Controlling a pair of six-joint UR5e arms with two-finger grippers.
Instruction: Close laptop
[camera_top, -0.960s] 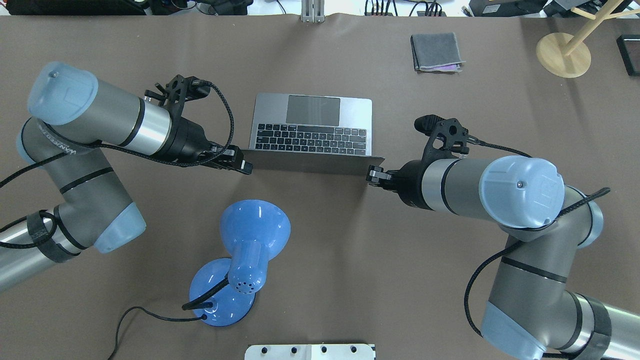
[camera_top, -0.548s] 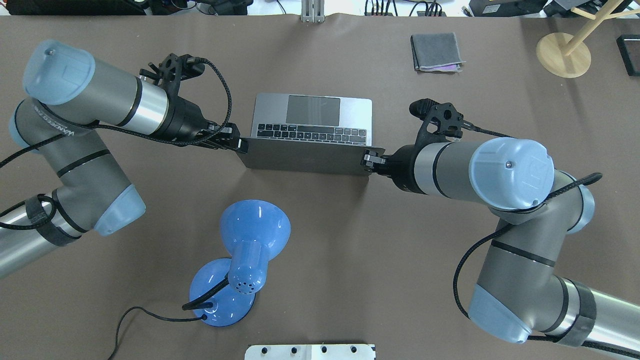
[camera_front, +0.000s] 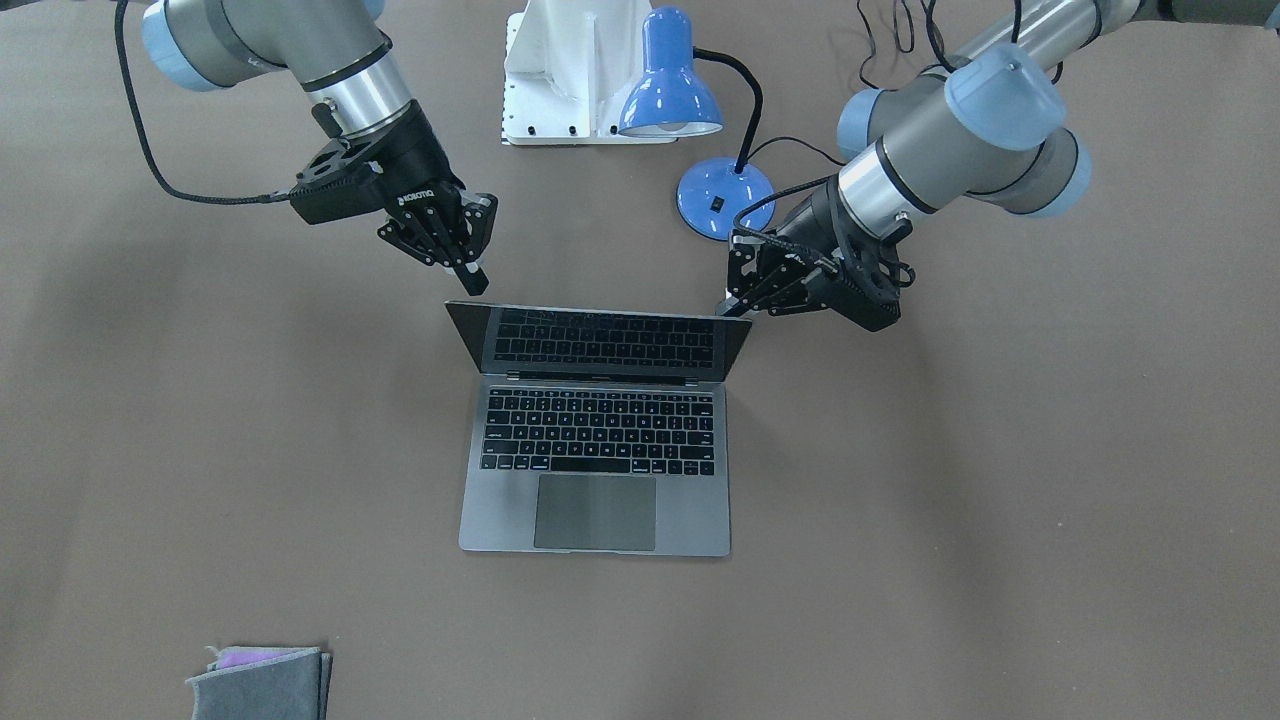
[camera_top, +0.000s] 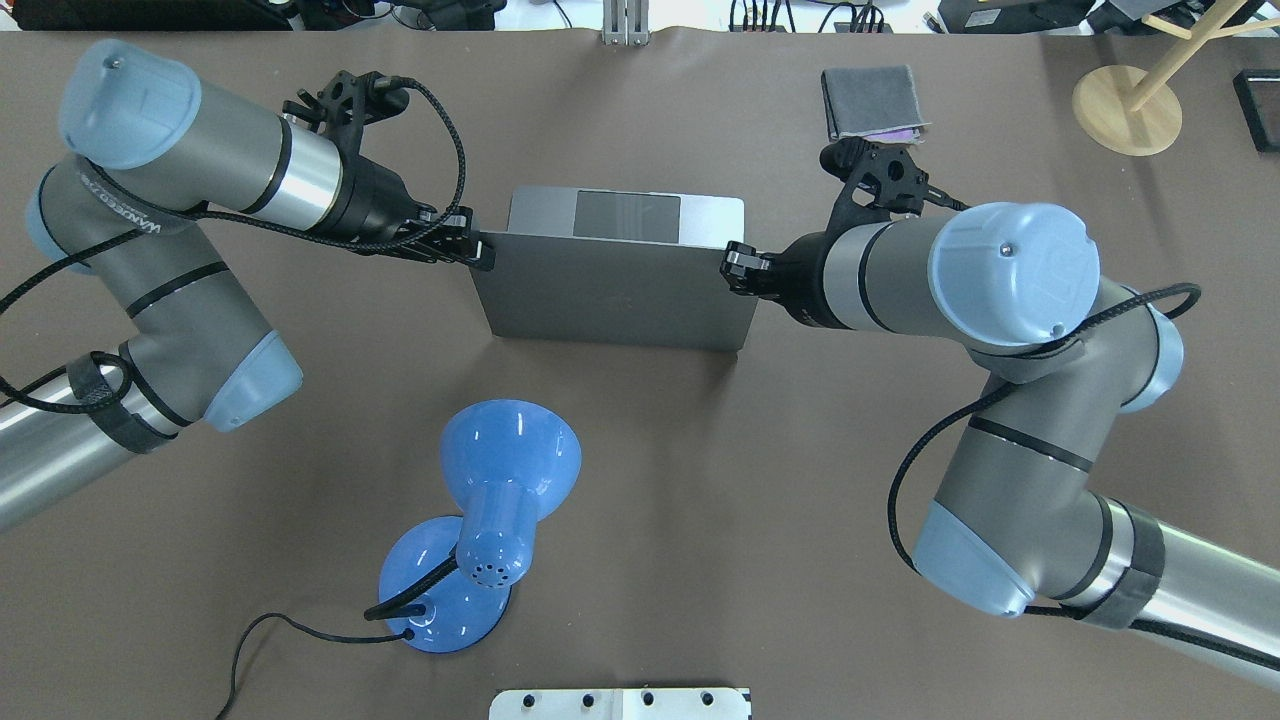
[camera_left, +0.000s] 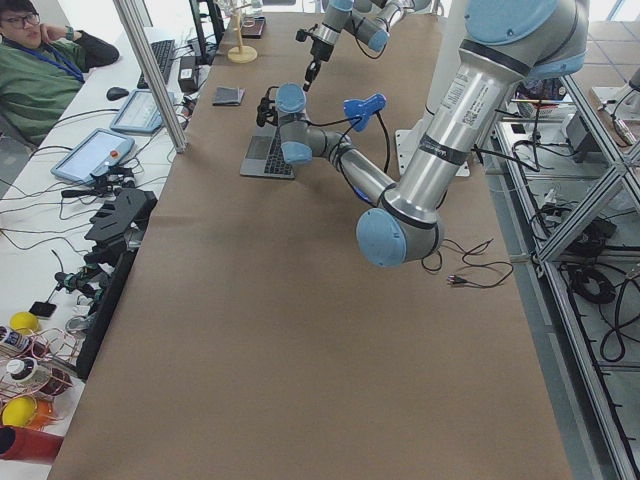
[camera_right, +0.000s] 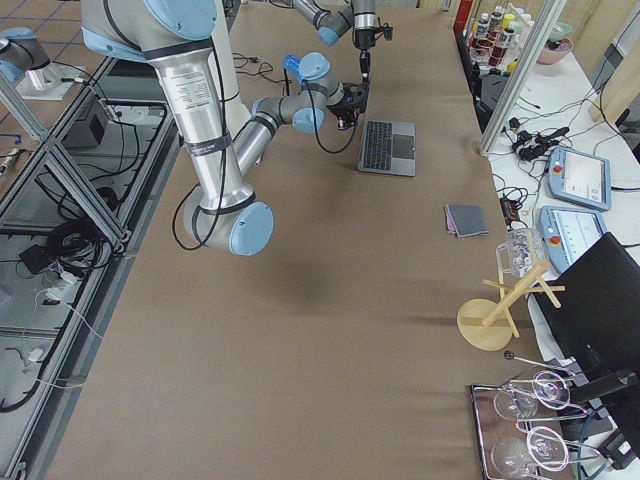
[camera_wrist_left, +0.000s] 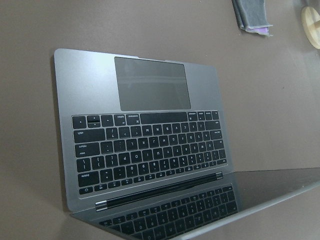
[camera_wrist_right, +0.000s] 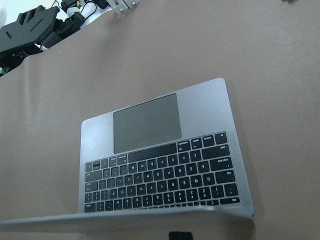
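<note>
The space-grey laptop (camera_top: 612, 295) stands half open in the middle of the table. Its lid leans forward over the keys, so only the trackpad (camera_top: 627, 215) shows from above. In the front view the screen (camera_front: 600, 340) tilts low over the keyboard (camera_front: 597, 430). My left gripper (camera_top: 480, 250) is shut and rests against the lid's upper left corner. My right gripper (camera_top: 735, 268) is shut against the upper right corner. Both show in the front view, the left (camera_front: 737, 298) and the right (camera_front: 470, 272). The wrist views show the keys (camera_wrist_left: 150, 155) (camera_wrist_right: 160, 185) under the lid's edge.
A blue desk lamp (camera_top: 500, 500) stands near the robot's side, behind the lid. A folded grey cloth (camera_top: 872, 103) lies at the far right. A wooden stand (camera_top: 1127, 108) is at the far right corner. A white block (camera_top: 620, 703) sits at the near edge.
The lid has tipped forward from near upright to leaning over the keyboard. Both grippers have moved away from the robot with the lid's top corners.
</note>
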